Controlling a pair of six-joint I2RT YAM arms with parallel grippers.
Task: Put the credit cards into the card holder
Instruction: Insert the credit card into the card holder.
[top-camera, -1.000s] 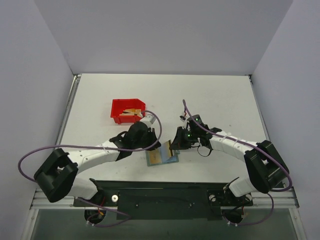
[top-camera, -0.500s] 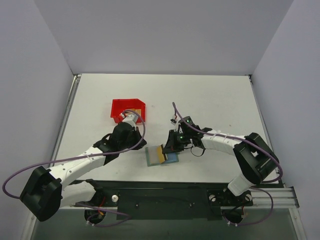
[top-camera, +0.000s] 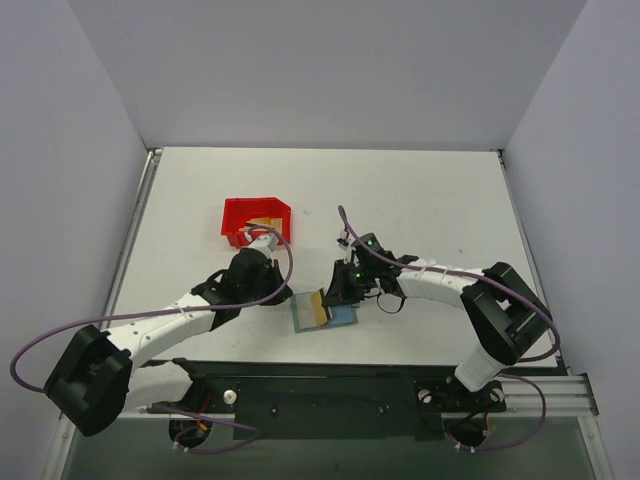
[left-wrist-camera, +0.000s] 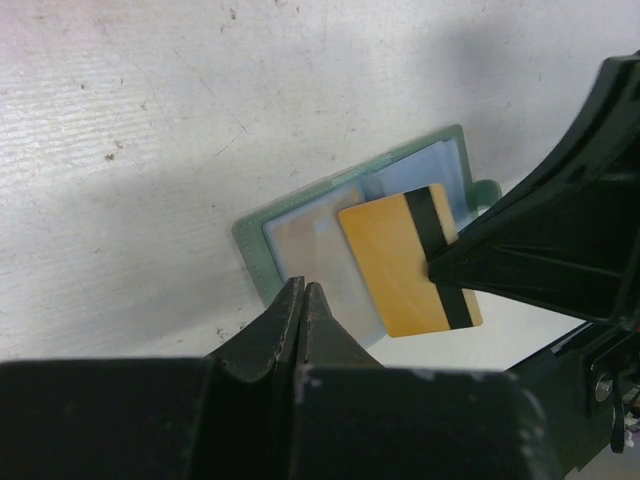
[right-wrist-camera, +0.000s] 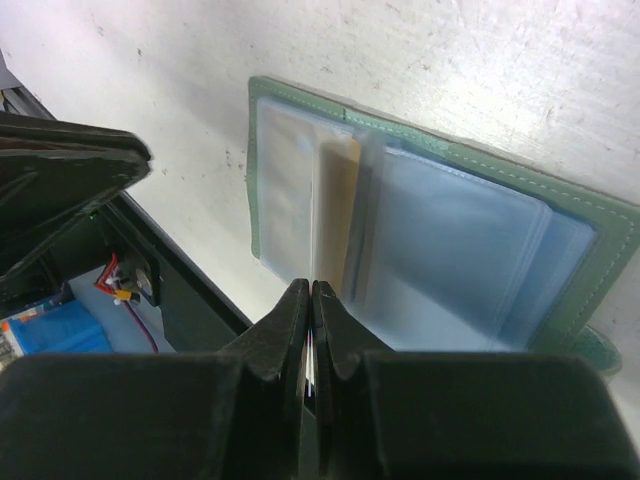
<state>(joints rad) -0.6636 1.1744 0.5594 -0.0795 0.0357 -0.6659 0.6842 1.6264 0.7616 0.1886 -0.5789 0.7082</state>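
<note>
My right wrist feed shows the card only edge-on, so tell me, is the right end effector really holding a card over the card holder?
Observer: Yes. Left wrist view shows a gold card, dark-striped, pinched in the right end effector over the open card holder.
Operator: And the left arm?
Observer: Left end effector is shut and empty, tips at the holder's near edge.
Operator: More cards?
Observer: Top view shows tan cards in the red bin.

Bright, even overhead light on the white bench (top-camera: 430, 190). In the left wrist view a broad soft shadow crosses it, near fingers (left-wrist-camera: 285, 325) blurred.
</note>
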